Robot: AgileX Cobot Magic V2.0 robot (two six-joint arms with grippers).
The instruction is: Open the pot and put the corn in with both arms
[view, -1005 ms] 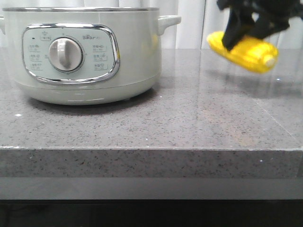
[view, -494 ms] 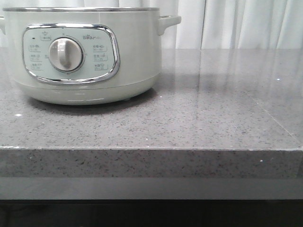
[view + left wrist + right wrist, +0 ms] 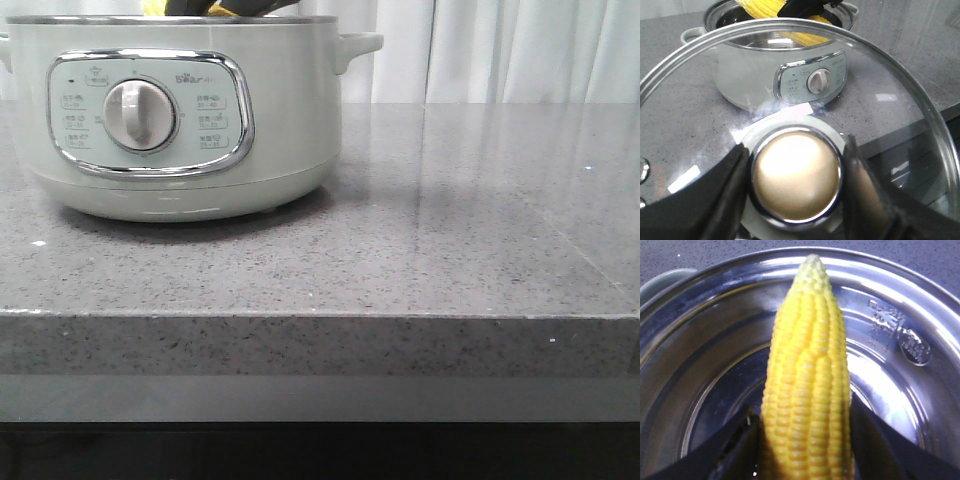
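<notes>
The pale grey-green pot (image 3: 290, 120) stands open at the table's left, also in the left wrist view (image 3: 747, 70). My left gripper (image 3: 796, 192) is shut on the bronze knob (image 3: 796, 182) of the glass lid (image 3: 900, 90), held away from the pot toward the table's front edge. My right gripper (image 3: 805, 440) is opening around the yellow corn (image 3: 807, 390), which is still between its fingers over the pot's shiny metal inside (image 3: 900, 390). The corn lies across the pot's mouth in the left wrist view (image 3: 765, 7). In the front view only a sliver of corn (image 3: 152, 7) and dark gripper (image 3: 235, 7) show above the rim.
The pot has a chrome-framed panel with a white dial (image 3: 138, 115) and a side handle (image 3: 355, 45). The grey speckled table (image 3: 480, 230) stretches to the right of the pot. White curtains (image 3: 500, 50) hang behind. The table's front edge (image 3: 320, 315) is near.
My right gripper carried the corn from the table's right side, up out of the front view, to above the open pot. The pot has not moved.
</notes>
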